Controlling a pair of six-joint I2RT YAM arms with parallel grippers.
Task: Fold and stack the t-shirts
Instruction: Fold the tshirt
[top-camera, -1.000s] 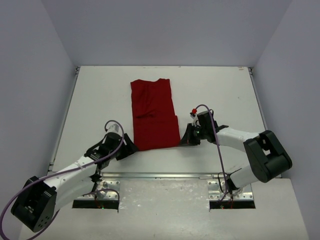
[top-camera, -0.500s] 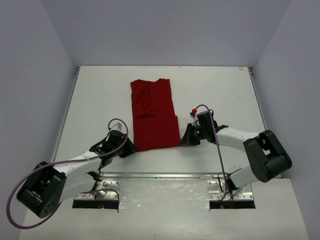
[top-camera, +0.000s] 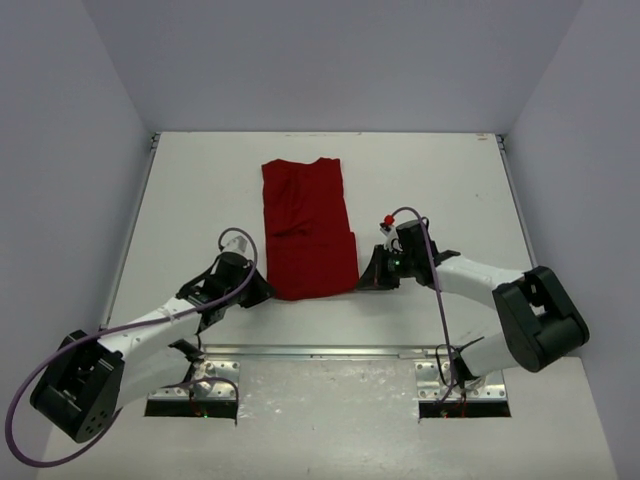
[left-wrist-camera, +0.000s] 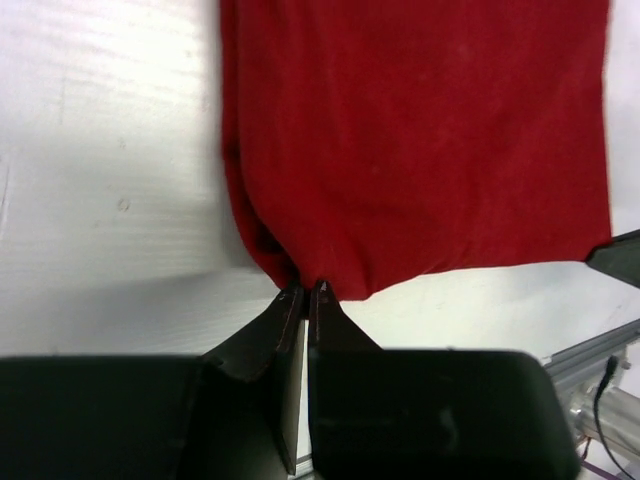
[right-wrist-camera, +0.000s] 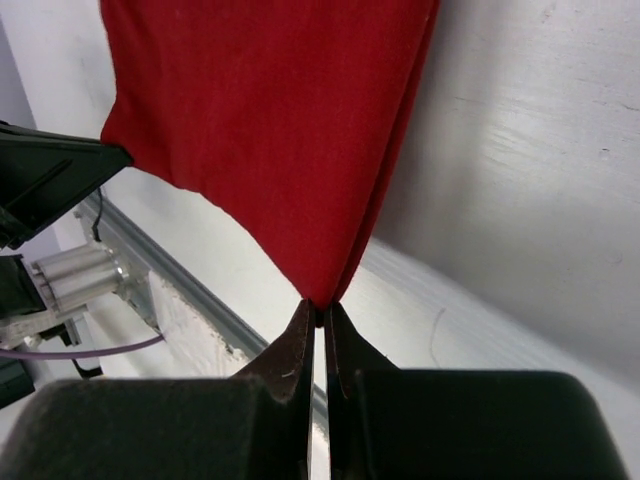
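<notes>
The dark red t-shirt (top-camera: 306, 225) lies folded into a long narrow strip in the middle of the white table, its length running away from the arms. My left gripper (top-camera: 268, 294) is shut on the near left corner of the t-shirt (left-wrist-camera: 420, 150), its fingertips (left-wrist-camera: 320, 292) pinching the hem. At the near right corner, my right gripper (top-camera: 363, 281) is shut on the cloth too. In the right wrist view the t-shirt (right-wrist-camera: 270, 130) tapers down into the right gripper (right-wrist-camera: 320, 312).
A metal rail (top-camera: 320, 351) runs along the table's near edge just behind both grippers. Grey walls close in the table at the left, right and far sides. White table surface (top-camera: 450, 190) shows on either side of the shirt.
My left gripper slid right to the shirt's near left corner and shut on it. The right gripper stayed shut at the near right corner.
</notes>
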